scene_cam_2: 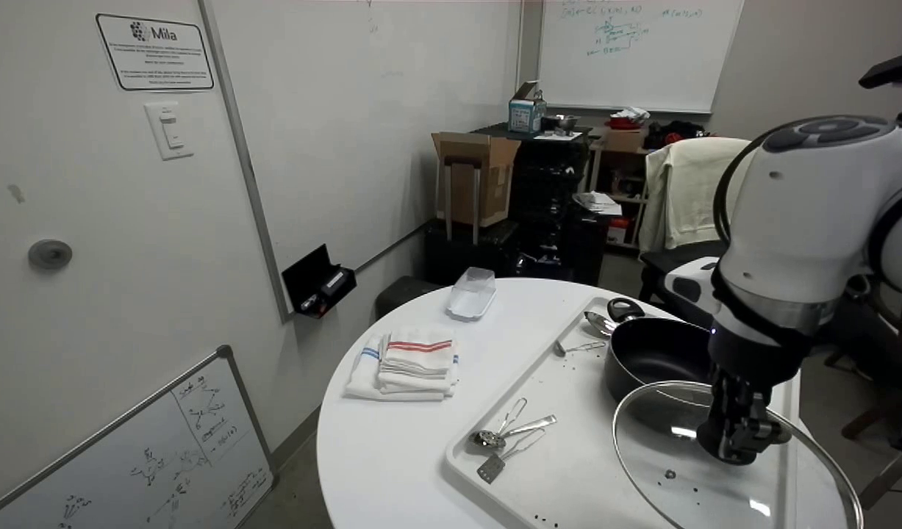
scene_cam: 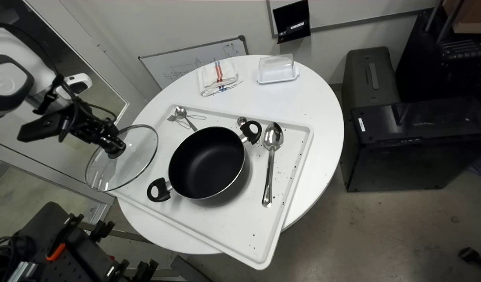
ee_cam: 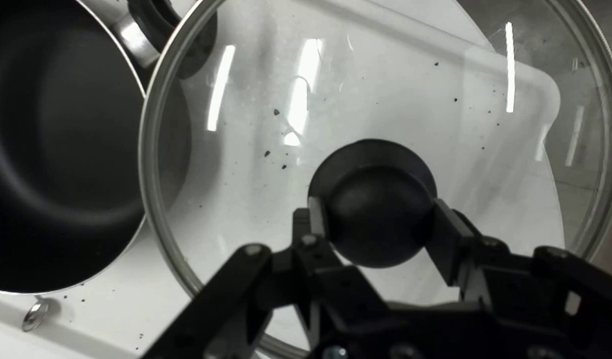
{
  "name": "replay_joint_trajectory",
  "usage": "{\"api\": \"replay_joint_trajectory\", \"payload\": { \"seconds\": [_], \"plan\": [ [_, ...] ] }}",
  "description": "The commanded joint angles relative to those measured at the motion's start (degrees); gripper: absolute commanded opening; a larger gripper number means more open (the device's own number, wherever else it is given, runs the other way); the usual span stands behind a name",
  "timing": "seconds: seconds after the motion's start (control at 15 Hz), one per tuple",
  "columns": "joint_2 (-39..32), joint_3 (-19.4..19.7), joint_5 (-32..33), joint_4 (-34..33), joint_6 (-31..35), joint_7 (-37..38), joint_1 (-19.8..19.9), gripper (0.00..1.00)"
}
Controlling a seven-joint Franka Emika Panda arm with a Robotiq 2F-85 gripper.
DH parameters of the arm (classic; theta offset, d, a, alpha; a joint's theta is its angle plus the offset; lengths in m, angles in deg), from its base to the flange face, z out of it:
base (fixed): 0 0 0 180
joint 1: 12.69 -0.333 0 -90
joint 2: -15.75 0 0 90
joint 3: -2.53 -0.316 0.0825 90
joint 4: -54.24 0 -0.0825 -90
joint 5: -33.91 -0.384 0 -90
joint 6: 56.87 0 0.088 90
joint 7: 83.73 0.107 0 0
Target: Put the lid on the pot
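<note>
My gripper (ee_cam: 378, 214) is shut on the dark round knob of the clear glass lid (ee_cam: 246, 174). The lid is held in the air beside the pot, over the tray's end; it shows in both exterior views (scene_cam: 140, 150) (scene_cam_2: 660, 448). The gripper is above the lid's centre in both exterior views (scene_cam: 115, 148) (scene_cam_2: 741, 433). The black pot (scene_cam: 209, 164) stands uncovered on the tray, its dark interior showing. In the wrist view the pot (ee_cam: 76, 129) is at the left, and the lid's rim overlaps its side and one handle. In an exterior view the lid partly covers the pot (scene_cam_2: 642, 360).
A white tray (scene_cam: 240, 235) on a round white table (scene_cam: 322, 117) bears the pot, a large spoon (scene_cam: 270, 164) and small utensils (scene_cam: 181, 113). Folded towels (scene_cam: 218, 76) and a butter dish (scene_cam: 277, 69) sit at the table's edge. Dark crumbs dot the tray.
</note>
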Motion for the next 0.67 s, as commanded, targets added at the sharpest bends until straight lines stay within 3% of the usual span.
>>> {"api": "replay_joint_trajectory", "payload": {
  "seconds": [0.0, 0.6],
  "plan": [
    [8.7, -1.8, 1.1, 2.8, -5.5, -0.3, 3.6, 0.25],
    [9.9, 0.4, 1.4, 0.6, -7.6, 0.8, 13.8, 0.25]
  ]
}}
